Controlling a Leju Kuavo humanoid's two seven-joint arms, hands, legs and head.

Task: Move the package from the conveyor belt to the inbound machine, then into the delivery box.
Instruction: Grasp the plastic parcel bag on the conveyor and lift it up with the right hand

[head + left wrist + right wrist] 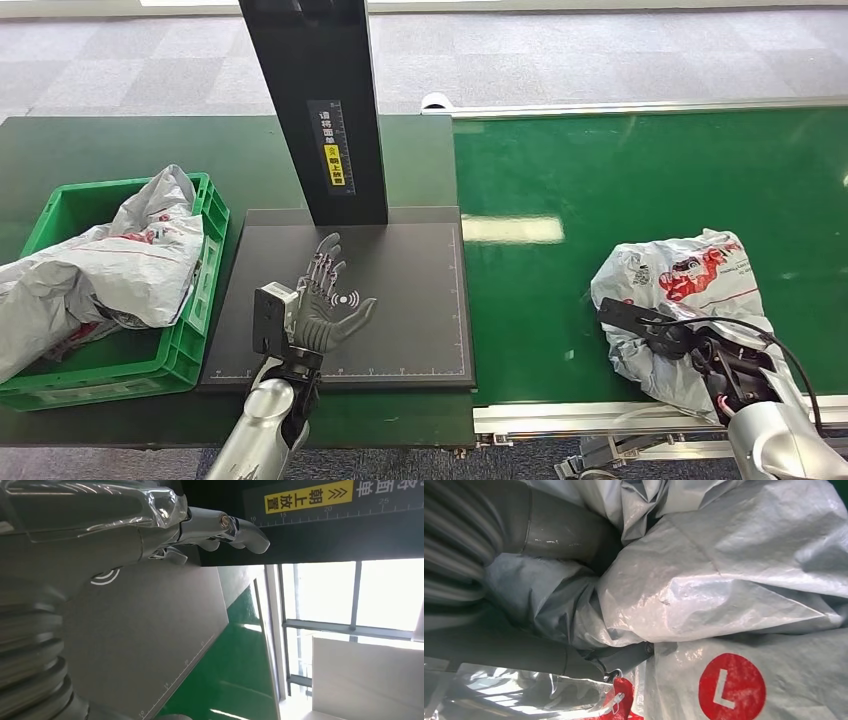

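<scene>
The scanner plate (400, 300), a dark flat square with a black post (318, 100) rising from its far edge, sits in the middle of the scene. The left hand (325, 305) hovers over the plate's near left part, its fingers (325, 262) spread apart and holding nothing; the left wrist view shows those fingers (235, 530) reaching toward the post's yellow label (307, 497). Just right of the plate runs the green conveyor belt (620, 180), and on the belt's near right part lies the package (690, 285), a crumpled grey plastic bag with red print. The right hand (715, 365) is pressed into the near side of the package; in the right wrist view its fingers (569, 530) sink into the bag's folds (724, 580) and grip the plastic. Left of the plate, on the dark green desk (120, 150), stands a green crate (190, 340) with another grey bag (110, 265) lying in it and spilling over its left rim.
</scene>
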